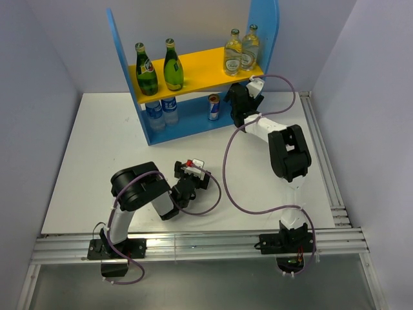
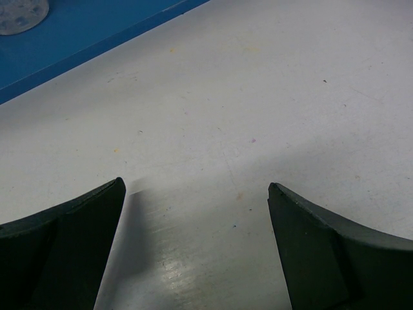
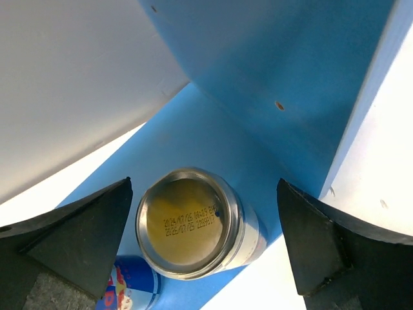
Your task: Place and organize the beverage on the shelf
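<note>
On the lower shelf [image 3: 193, 139], wide-open right fingers [image 3: 77, 239] flank a date-stamped can [image 3: 187, 223]; left fingers [image 2: 58, 245] gape empty.

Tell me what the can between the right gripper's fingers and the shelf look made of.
The can: metal, probably aluminium, going by its shiny concave end with a stamped date code. The shelf: rigid painted or laminated board, perhaps wood or plastic, with flat matte blue faces.

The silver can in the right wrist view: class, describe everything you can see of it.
The silver can looks like shiny metal, round, its concave gold-tinted end facing the camera with two lines of small printed date code. It sits between the right gripper's open jaws, touching neither, over the shelf's blue base. A blue can is close beside it; contact there is unclear.
</note>
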